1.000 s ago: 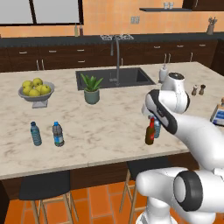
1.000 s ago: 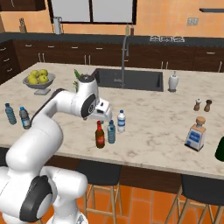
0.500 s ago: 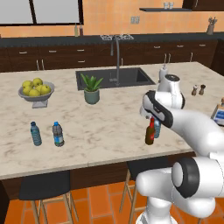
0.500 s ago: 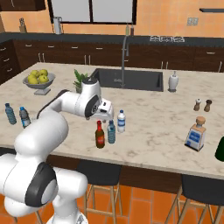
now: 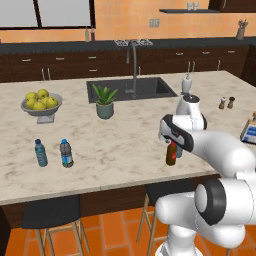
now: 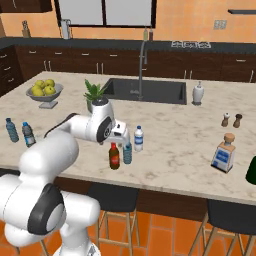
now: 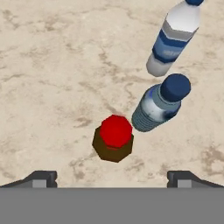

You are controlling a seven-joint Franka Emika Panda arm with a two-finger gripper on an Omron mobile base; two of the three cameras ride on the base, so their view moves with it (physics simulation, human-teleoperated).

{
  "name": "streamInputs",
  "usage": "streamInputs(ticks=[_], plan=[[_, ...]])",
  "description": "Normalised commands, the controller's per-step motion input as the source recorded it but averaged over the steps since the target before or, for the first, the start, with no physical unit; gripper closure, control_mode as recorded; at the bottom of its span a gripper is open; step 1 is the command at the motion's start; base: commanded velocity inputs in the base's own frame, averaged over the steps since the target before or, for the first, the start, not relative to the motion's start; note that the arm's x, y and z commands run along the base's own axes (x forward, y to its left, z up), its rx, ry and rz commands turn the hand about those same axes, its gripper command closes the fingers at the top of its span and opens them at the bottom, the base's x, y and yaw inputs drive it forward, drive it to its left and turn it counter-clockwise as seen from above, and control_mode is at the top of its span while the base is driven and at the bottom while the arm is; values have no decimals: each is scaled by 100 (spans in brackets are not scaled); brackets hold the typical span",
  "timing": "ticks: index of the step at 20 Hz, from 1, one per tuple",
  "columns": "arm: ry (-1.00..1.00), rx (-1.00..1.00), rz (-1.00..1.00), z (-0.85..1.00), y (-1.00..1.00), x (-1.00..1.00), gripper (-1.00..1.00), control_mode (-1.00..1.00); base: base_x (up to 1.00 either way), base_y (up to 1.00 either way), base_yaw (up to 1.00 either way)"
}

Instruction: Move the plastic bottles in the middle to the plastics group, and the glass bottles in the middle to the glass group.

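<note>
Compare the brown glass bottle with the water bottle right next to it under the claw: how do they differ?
The brown glass bottle is dark and opaque with a red top; the nearest water bottle is pale bluish with a dark blue cap. The claw is centred over the glass bottle, with the water bottle off to one side. Both stand upright on the marble counter.

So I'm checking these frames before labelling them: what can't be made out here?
- Brown glass bottle in the left base view: the arm covers its top.
- Two water bottles in the left base view: largely hidden behind the arm.
- Labels on the pale bottle and the far-left pair: too small to read.
</note>
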Motion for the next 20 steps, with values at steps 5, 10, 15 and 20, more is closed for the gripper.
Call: streamInputs(ticks=[5, 10, 15, 20], plan=[[0, 0, 0, -32, 0, 14, -100, -100, 0, 0, 0], [-1, 0, 0, -5, -4, 16, -100, -100, 0, 0, 0], [0, 0, 0, -10, -2, 7, -100, -100, 0, 0, 0], [0, 0, 0, -13, 0, 2, -100, -100, 0, 0, 0]])
